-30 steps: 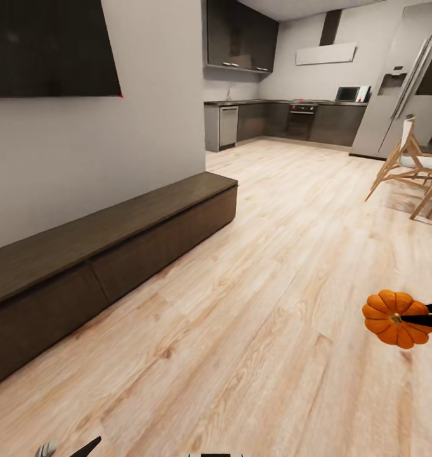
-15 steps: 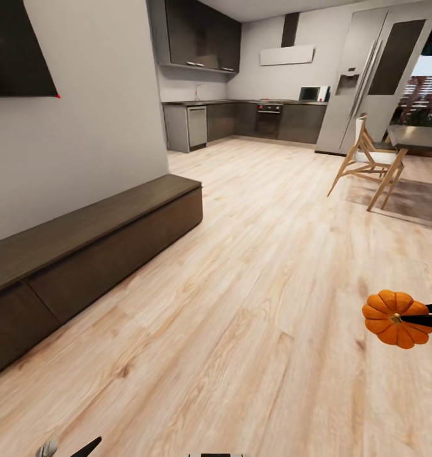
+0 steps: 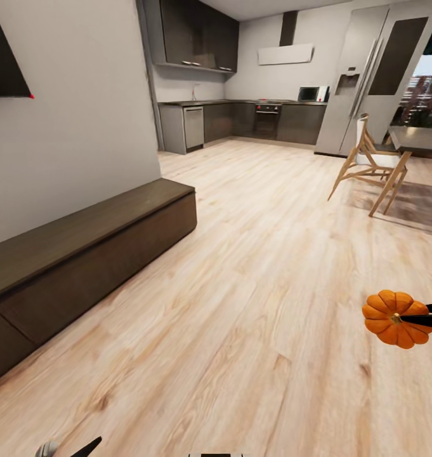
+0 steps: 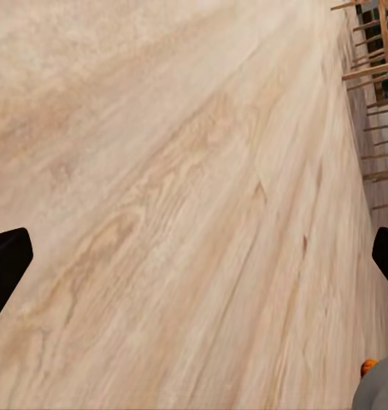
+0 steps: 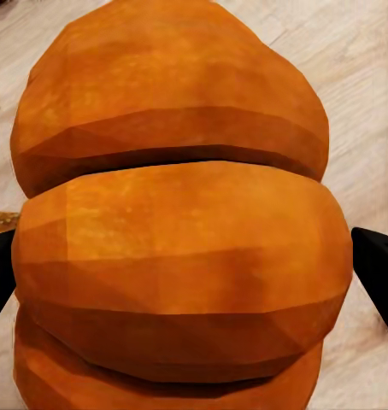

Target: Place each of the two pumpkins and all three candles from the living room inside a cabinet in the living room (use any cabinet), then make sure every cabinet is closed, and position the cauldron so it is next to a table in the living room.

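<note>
The right tool [image 3: 431, 315] carried a pumpkin [image 3: 393, 318], its dark fingers clamped on either side of the ribbed body, one tip lying across the stem end. Up close the pumpkin [image 5: 181, 222] sat squarely between those fingers, so the grip looked secure for travel. It was held out to the robot's right, off the floor [image 3: 254, 304], presumably to keep it clear of the base while rolling. The cabinet [image 3: 82, 254] ran along the wall at the left, low and dark, every front shut, well apart from the pumpkin. That was the likely destination, and a drawer would need opening first. The left tool [image 4: 194, 265] hung spread wide with nothing between its fingers, bare boards beneath, free for that job. Kitchen units [image 3: 254, 120] and a wooden chair [image 3: 368, 165] stood far off.
</note>
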